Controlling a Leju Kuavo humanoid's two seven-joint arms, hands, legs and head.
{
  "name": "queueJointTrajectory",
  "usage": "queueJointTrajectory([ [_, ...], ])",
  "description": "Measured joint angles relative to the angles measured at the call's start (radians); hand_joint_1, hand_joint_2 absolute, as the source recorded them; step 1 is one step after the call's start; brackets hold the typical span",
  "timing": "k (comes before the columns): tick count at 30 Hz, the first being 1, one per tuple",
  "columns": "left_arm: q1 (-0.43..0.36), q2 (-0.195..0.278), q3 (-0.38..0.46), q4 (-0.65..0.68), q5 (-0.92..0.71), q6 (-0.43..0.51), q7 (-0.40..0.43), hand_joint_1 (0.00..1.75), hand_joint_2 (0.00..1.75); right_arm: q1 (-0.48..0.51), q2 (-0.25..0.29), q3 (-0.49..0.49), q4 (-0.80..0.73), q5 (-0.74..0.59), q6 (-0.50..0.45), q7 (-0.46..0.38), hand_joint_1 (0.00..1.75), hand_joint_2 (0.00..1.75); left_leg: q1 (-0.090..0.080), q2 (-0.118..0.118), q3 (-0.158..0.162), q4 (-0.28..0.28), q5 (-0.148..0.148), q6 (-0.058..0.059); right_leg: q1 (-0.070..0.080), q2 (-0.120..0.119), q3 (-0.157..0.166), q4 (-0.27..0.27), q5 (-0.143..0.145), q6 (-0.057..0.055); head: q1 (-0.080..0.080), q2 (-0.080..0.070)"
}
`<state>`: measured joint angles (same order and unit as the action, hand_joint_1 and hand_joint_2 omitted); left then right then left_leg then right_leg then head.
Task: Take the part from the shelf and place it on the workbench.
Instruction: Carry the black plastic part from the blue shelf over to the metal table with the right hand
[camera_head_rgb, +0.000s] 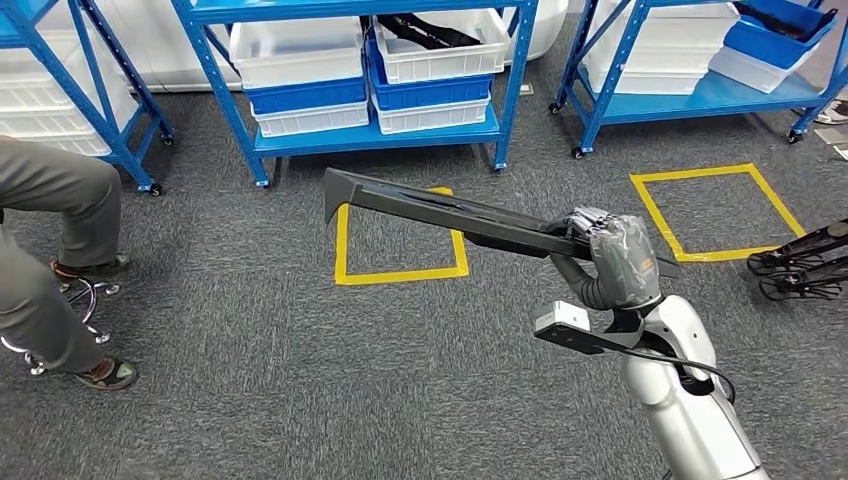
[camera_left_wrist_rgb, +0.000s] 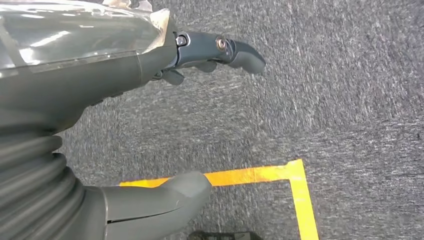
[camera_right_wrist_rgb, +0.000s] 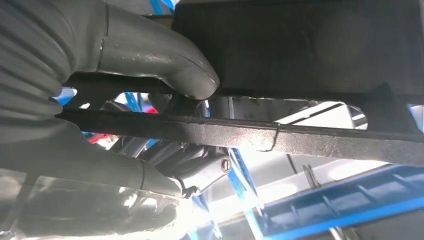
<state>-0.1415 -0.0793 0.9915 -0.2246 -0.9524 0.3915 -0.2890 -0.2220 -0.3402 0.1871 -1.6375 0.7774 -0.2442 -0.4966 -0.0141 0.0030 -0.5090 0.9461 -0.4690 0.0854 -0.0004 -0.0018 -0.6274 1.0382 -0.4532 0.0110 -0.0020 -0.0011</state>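
Risk: right hand (camera_head_rgb: 615, 262) grips the long black part (camera_head_rgb: 440, 212) at one end, left hand (camera_left_wrist_rgb: 150, 125) open and empty, so its far-left tip could sag or twist loose.

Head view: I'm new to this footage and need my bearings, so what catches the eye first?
The long dark part stands out, held out over the grey carpet by the right hand gripping one end. Under its left half lies a yellow taped square on the floor, with blue shelves of white and blue bins behind. A seated person's legs fill the left edge.
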Motion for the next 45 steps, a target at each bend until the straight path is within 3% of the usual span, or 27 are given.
queueJointTrajectory([
  [2,0.001,-0.003,0.000,0.000,0.000,0.001,-0.004,0.00,1.75,-0.002,-0.003,-0.002,0.000,-0.001,0.000,0.001,1.75,1.75,0.005,0.003,-0.021,-0.006,0.023,-0.003,-0.005,0.002,-0.043,0.119,-0.082,-0.005,0.001,0.000],
  [3,0.002,-0.004,0.000,0.000,0.000,0.002,-0.006,0.00,1.75,-0.002,-0.004,-0.003,0.000,-0.001,0.001,0.002,1.75,1.75,0.007,0.004,-0.032,-0.005,0.033,-0.007,-0.010,0.002,-0.061,0.186,-0.110,0.001,0.001,0.000],
  [4,0.003,-0.006,0.000,0.000,0.001,0.002,-0.007,0.00,1.75,-0.002,-0.004,-0.004,0.000,-0.002,0.001,0.002,1.75,1.75,0.008,0.005,-0.044,-0.004,0.043,-0.011,-0.015,0.002,-0.071,0.235,-0.118,0.012,0.001,0.000],
  [5,0.004,-0.008,0.000,0.000,0.001,0.003,-0.008,0.00,1.75,-0.002,-0.004,-0.004,0.000,-0.002,0.002,0.003,1.75,1.75,0.011,0.006,-0.055,-0.002,0.051,-0.016,-0.021,0.001,-0.065,0.255,-0.106,0.028,0.001,0.000],
  [6,0.005,-0.009,0.000,0.000,0.002,0.004,-0.009,0.00,1.75,-0.002,-0.004,-0.004,0.000,-0.002,0.002,0.003,1.75,1.75,0.014,0.006,-0.066,0.002,0.058,-0.022,-0.027,0.001,-0.040,0.235,-0.081,0.045,0.001,0.000],
  [7,0.005,-0.010,0.000,0.000,0.002,0.004,-0.010,0.00,1.75,-0.003,-0.004,-0.004,0.000,-0.003,0.003,0.003,1.75,1.75,0.017,0.006,-0.077,0.010,0.063,-0.028,-0.034,0.000,0.004,0.176,-0.056,0.060,0.001,0.000],
  [8,0.006,-0.009,0.000,0.000,0.004,0.005,-0.011,0.00,1.75,-0.005,-0.004,-0.004,0.000,-0.003,0.003,0.003,1.75,1.75,0.019,0.006,-0.090,0.022,0.064,-0.035,-0.038,0.000,0.059,0.100,-0.047,0.068,0.003,0.000],
  [9,0.006,-0.009,0.000,0.000,0.006,0.006,-0.012,0.00,1.75,-0.008,-0.003,-0.004,0.000,-0.004,0.003,0.003,1.75,1.75,0.018,0.006,-0.102,0.035,0.066,-0.041,-0.038,0.001,0.103,0.031,-0.050,0.068,0.004,0.000],
  [11,0.007,-0.008,0.000,0.000,0.009,0.007,-0.015,0.00,1.75,-0.013,-0.002,-0.003,0.000,-0.005,0.004,0.003,1.75,1.75,0.013,0.004,-0.122,0.056,0.070,-0.049,-0.034,0.004,0.140,-0.037,-0.072,0.056,0.005,0.000],
  [14,0.013,-0.007,0.001,0.000,0.011,0.009,-0.017,0.00,1.75,-0.015,0.002,-0.002,0.000,-0.007,0.010,0.002,1.75,1.75,0.020,0.001,-0.143,0.081,0.061,-0.059,-0.042,0.004,0.125,-0.034,-0.068,0.026,0.000,0.000],
  [15,0.015,-0.007,0.001,0.000,0.011,0.009,-0.017,0.00,1.75,-0.018,0.002,-0.001,0.000,-0.008,0.012,0.002,1.75,1.75,0.024,0.000,-0.157,0.112,0.035,-0.064,-0.043,0.003,0.121,-0.034,-0.063,0.014,0.000,0.000],
  [17,0.018,-0.008,0.001,0.000,0.011,0.009,-0.018,0.00,1.75,-0.022,0.004,0.000,0.000,-0.012,0.016,0.000,1.75,1.75,0.027,-0.002,-0.206,0.233,-0.045,-0.073,-0.039,0.002,0.109,-0.033,-0.053,-0.006,-0.001,0.000],
  [19,0.019,-0.008,0.001,0.000,0.011,0.009,-0.019,0.00,1.75,-0.024,0.005,0.002,0.000,-0.016,0.018,0.000,1.75,1.75,0.028,-0.002,-0.247,0.349,-0.095,-0.077,-0.035,0.002,0.097,-0.033,-0.046,-0.014,-0.001,0.000],
  [20,0.020,-0.008,0.001,0.000,0.011,0.009,-0.019,0.00,1.75,-0.024,0.006,0.002,0.000,-0.016,0.018,0.000,1.75,1.75,0.028,-0.002,-0.243,0.359,-0.091,-0.075,-0.032,0.002,0.094,-0.032,-0.044,-0.015,-0.001,0.000],
  [21,0.021,-0.008,0.001,0.000,0.011,0.010,-0.019,0.00,1.75,-0.024,0.006,0.003,0.000,-0.017,0.018,0.000,1.75,1.75,0.028,-0.002,-0.219,0.330,-0.070,-0.072,-0.031,0.002,0.093,-0.032,-0.042,-0.015,-0.001,0.000],
  [23,0.020,-0.007,0.001,0.000,0.010,0.011,-0.021,0.00,1.75,-0.027,0.006,0.003,0.001,-0.017,0.018,0.000,1.75,1.75,0.025,-0.006,-0.132,0.191,-0.016,-0.056,-0.028,0.002,0.094,-0.032,-0.040,-0.014,-0.001,0.000],
  [25,0.020,-0.005,0.001,0.000,0.009,0.013,-0.023,0.00,1.75,-0.030,0.006,0.004,0.001,-0.017,0.018,0.000,1.75,1.75,0.019,-0.009,-0.072,0.090,0.007,-0.044,-0.024,0.002,0.092,-0.034,-0.036,-0.008,0.000,0.000],
  [28,0.020,-0.003,0.001,0.000,0.008,0.017,-0.024,0.00,1.75,-0.033,0.006,0.004,0.001,-0.017,0.018,0.000,1.75,1.75,0.014,-0.006,-0.061,0.057,0.013,-0.037,-0.022,0.002,0.086,-0.039,-0.030,0.007,-0.001,0.000],
  [30,0.019,-0.004,0.001,0.000,0.009,0.018,-0.024,0.00,1.75,-0.036,0.005,0.004,0.001,-0.018,0.017,0.000,1.75,1.75,0.017,-0.002,-0.054,0.032,0.028,-0.027,-0.018,0.002,0.067,-0.009,-0.049,0.008,0.000,0.000],
  [33,0.019,-0.006,0.001,0.000,0.009,0.018,-0.025,0.00,1.75,-0.038,0.004,0.004,0.003,-0.018,0.017,0.000,1.75,1.75,0.016,0.002,-0.055,0.019,0.039,-0.019,-0.019,0.003,-0.021,0.174,-0.127,0.000,0.001,0.000],
  [35,0.020,-0.007,0.001,0.000,0.009,0.018,-0.025,0.00,1.75,-0.035,0.004,0.004,0.006,-0.017,0.017,0.000,1.75,1.75,0.015,0.002,-0.059,0.022,0.040,-0.020,-0.022,0.002,-0.056,0.246,-0.143,0.010,0.001,0.000],
  [36,0.020,-0.008,0.001,0.000,0.009,0.018,-0.025,0.00,1.75,-0.035,0.004,0.004,0.007,-0.017,0.017,0.000,1.75,1.75,0.015,0.001,-0.060,0.025,0.040,-0.021,-0.023,0.002,-0.044,0.222,-0.126,0.020,0.002,0.000],
  [38,0.020,-0.010,0.001,0.000,0.008,0.018,-0.025,0.00,1.75,-0.037,0.004,0.004,0.008,-0.017,0.017,-0.001,1.75,1.75,0.016,0.000,-0.065,0.038,0.036,-0.028,-0.029,0.000,0.025,0.085,-0.070,0.039,0.002,0.000],
  [39,0.020,-0.011,0.001,0.000,0.008,0.018,-0.025,0.00,1.75,-0.038,0.004,0.004,0.008,-0.017,0.016,-0.001,1.75,1.75,0.014,-0.001,-0.069,0.048,0.032,-0.033,-0.030,0.001,0.055,0.022,-0.048,0.040,0.002,0.000],
  [41,0.020,-0.011,0.001,0.000,0.008,0.018,-0.024,0.00,1.75,-0.038,0.004,0.004,0.008,-0.016,0.014,-0.002,1.75,1.75,0.009,-0.002,-0.079,0.060,0.029,-0.044,-0.027,0.003,0.076,-0.028,-0.032,0.029,0.001,0.000],
  [43,0.021,-0.010,0.001,0.000,0.006,0.018,-0.021,0.00,1.75,-0.036,0.003,0.004,0.009,-0.014,0.013,-0.004,1.75,1.75,0.009,-0.003,-0.086,0.063,0.032,-0.052,-0.027,0.005,0.072,-0.026,-0.025,0.017,0.001,0.000],
  [45,0.021,-0.010,0.001,0.000,0.005,0.019,-0.019,0.00,1.75,-0.036,0.003,0.005,0.009,-0.011,0.012,-0.004,1.75,1.75,0.015,-0.004,-0.098,0.089,0.011,-0.063,-0.033,0.005,0.070,-0.027,-0.019,0.005,0.000,0.000],
])
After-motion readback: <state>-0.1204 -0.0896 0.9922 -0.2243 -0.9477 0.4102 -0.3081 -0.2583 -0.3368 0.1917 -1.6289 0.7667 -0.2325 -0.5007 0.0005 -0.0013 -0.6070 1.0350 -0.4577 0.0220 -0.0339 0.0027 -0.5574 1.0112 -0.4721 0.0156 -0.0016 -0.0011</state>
